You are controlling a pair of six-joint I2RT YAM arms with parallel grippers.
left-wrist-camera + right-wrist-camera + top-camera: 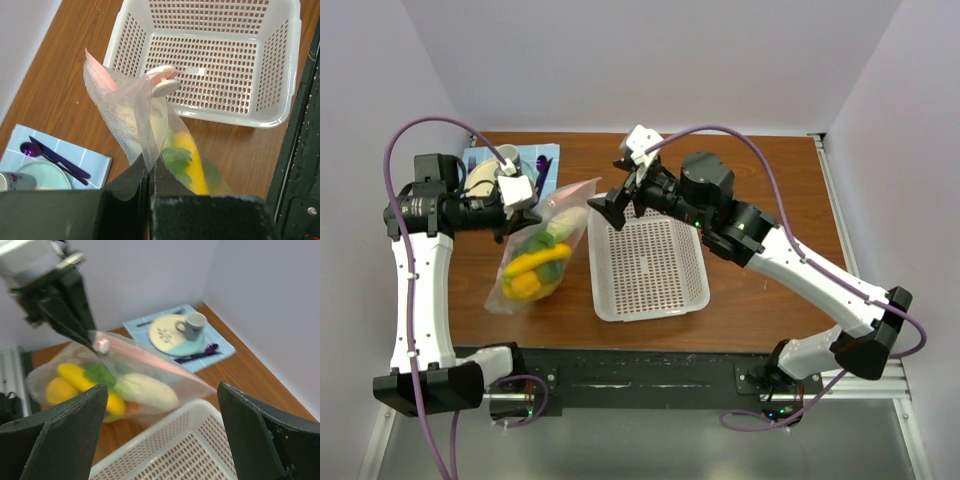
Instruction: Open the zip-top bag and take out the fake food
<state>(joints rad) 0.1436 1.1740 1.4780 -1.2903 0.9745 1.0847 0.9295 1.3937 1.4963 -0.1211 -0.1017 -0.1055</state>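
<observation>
Top view, lower edge of frame: both arm bases sit at the near side of the table (760,300).

Left of centre: the zip-top bag (535,255) hangs from the left gripper above the wood just beside the white mesh basket (650,312). Its upper end is raised. The fake food (532,275) is inside the bag: yellow, green and orange pieces and one cream-white piece.

Left gripper (150,167): fingers together, clamped on a fold of the bag's clear film below the pinkish zipper strip (100,70). A white slider (165,84) sits on the strip. Whether the zipper is parted: cannot tell.

Right gripper (160,387): fingers wide apart, holding nothing, above the basket's upper left corner, facing the bag.

Upper left of frame: a blue placemat (545,155) carries a plate (172,335), a cup (192,325) and a purple spoon (30,149).
</observation>
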